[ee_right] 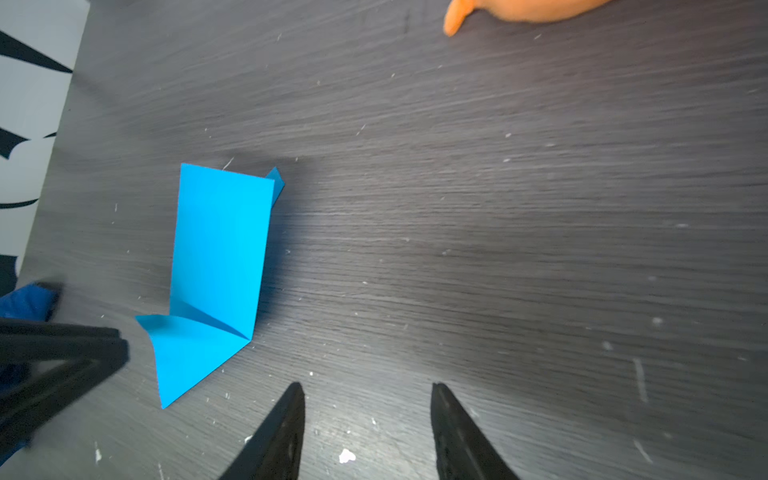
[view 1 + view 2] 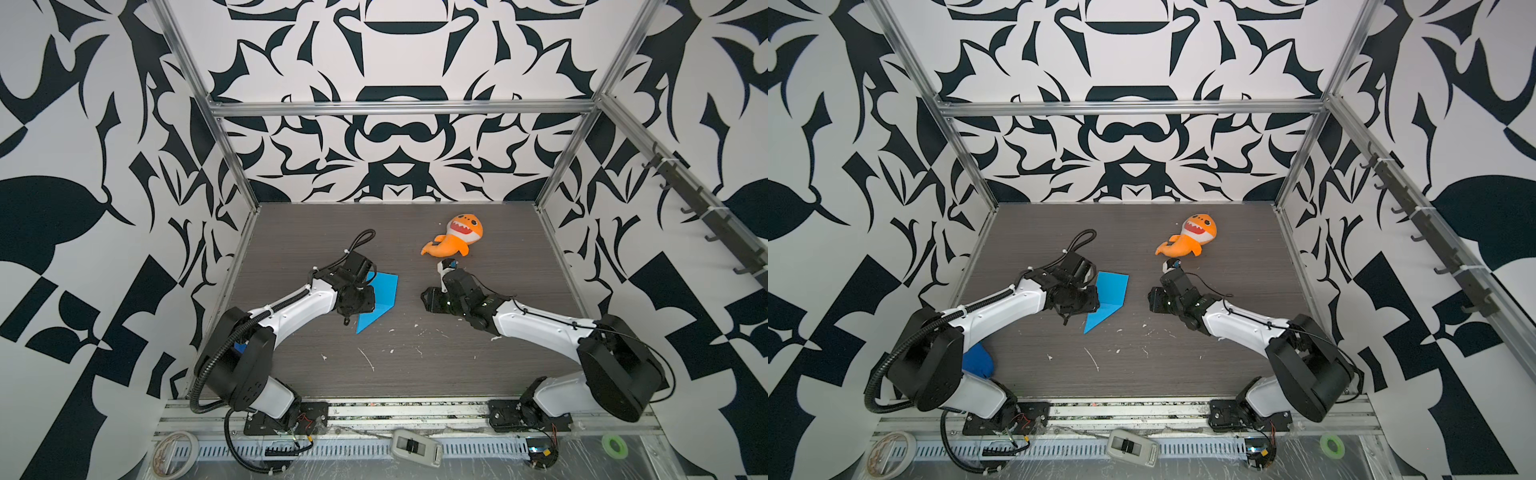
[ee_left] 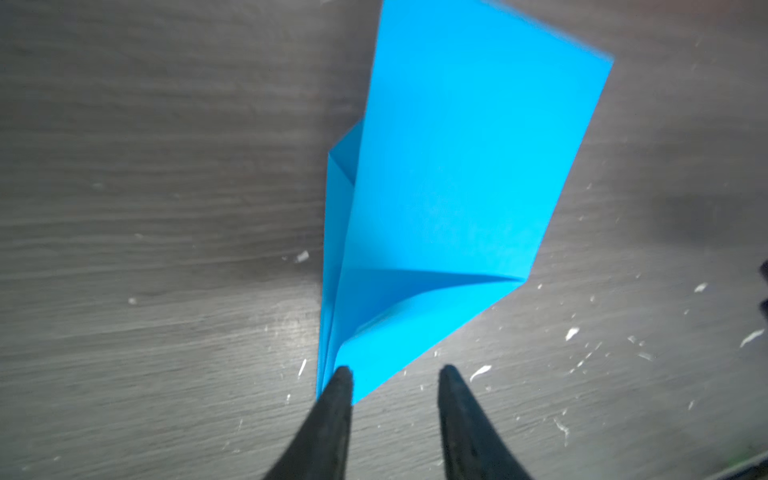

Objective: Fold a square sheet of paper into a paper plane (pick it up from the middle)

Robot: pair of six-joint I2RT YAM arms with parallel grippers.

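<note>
While the left gripper (image 3: 395, 374) is hovering open at its near tip, the square sheet of paper (image 3: 449, 166) is lying left of the desk's (image 2: 415, 365) middle, stretching toward the far edge; the right gripper (image 1: 365, 390) is hanging open, farther off.

Dark table (image 2: 415, 374): blue paper (image 2: 384, 291), orange plush (image 2: 457, 237)

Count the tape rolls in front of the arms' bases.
2: a whitish tape roll front left, a small green tape roll front right; others may be hidden.
</note>
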